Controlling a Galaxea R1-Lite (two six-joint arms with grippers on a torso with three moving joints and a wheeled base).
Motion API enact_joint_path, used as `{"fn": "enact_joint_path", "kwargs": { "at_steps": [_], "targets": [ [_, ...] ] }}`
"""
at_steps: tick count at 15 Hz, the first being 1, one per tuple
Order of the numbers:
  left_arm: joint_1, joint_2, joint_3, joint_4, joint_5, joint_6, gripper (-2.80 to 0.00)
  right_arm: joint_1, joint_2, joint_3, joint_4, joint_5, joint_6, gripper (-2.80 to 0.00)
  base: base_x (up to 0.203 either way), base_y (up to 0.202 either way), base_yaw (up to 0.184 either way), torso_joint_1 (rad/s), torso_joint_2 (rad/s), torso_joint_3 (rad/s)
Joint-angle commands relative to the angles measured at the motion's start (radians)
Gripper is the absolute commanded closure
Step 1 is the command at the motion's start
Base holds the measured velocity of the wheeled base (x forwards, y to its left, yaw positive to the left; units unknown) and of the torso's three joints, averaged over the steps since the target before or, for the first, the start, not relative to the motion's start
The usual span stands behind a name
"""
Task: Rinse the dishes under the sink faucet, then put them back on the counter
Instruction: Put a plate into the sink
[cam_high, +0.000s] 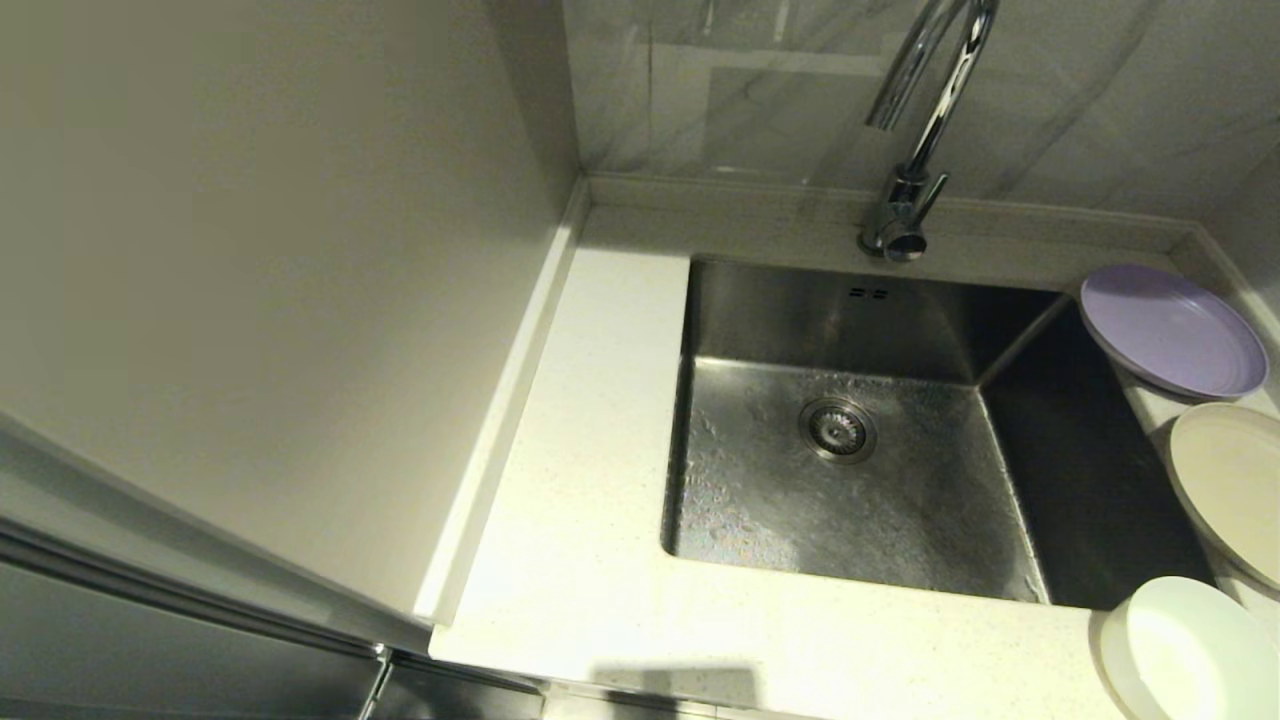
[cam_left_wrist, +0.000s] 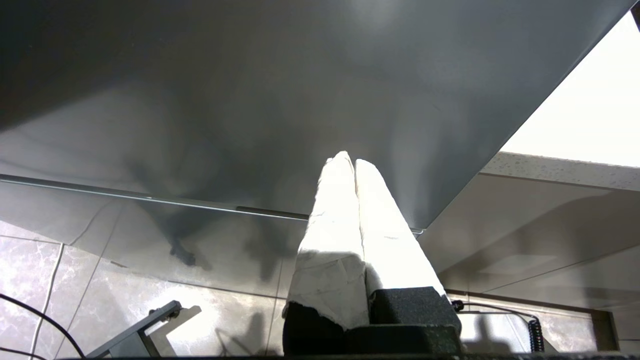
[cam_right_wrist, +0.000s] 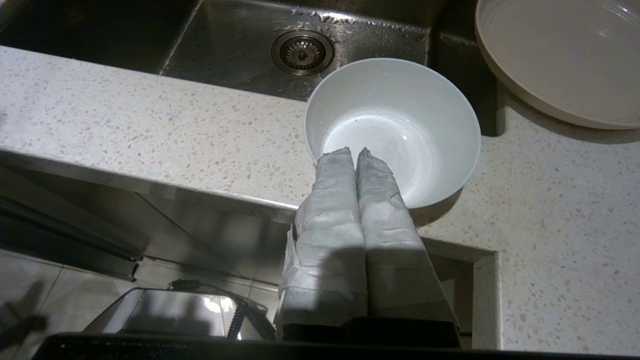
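**Three dishes wait on the bench, both arms parked**

Head view: the steel sink fills the middle of the frame, with its round drain in the centre and nothing in it. The chrome faucet stands at the upper middle, on the back strip of the bench. Along the right edge of the frame three dishes lie in a row on the bench, beside the sink: the purple plate at the top, the cream plate under it, and the white bowl in the lower right corner. No arm shows in this view.

Left wrist view: the left gripper is at the lower middle, its jaws pressed together and holding nothing. Behind it there is a dark grey panel; the tiled floor shows at the lower left.

Right wrist view: the right gripper has its jaws closed together, also with nothing between them. The tips overlap the near rim of the white bowl; whether they touch it I cannot tell. The bowl stands upright on the speckled bench. The cream plate is at the upper right, and the sink with its drain at the top.
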Motion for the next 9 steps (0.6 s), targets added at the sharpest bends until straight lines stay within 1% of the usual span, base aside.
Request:
{"fn": "enact_joint_path", "kwargs": {
  "at_steps": [1,5,7,9],
  "targets": [
    [0.000,-0.003,0.000,0.000,0.000,-0.001,0.00,0.000,0.000,0.000,0.000,0.000,0.000,0.00,0.000,0.000,0.000,0.000,0.00,0.000],
    [0.000,-0.003,0.000,0.000,0.000,-0.001,0.00,0.000,0.000,-0.001,0.000,-0.005,0.000,0.00,0.000,0.000,0.000,0.000,0.00,0.000],
    [0.000,-0.003,0.000,0.000,0.000,-0.001,0.00,0.000,0.000,0.000,-0.004,-0.023,-0.001,0.00,0.000,0.000,0.000,0.000,0.00,0.000],
    [0.000,-0.003,0.000,0.000,0.000,-0.001,0.00,0.000,0.001,-0.040,0.001,-0.025,-0.001,0.00,0.000,0.000,0.000,0.000,0.00,0.000]
  ]
}}
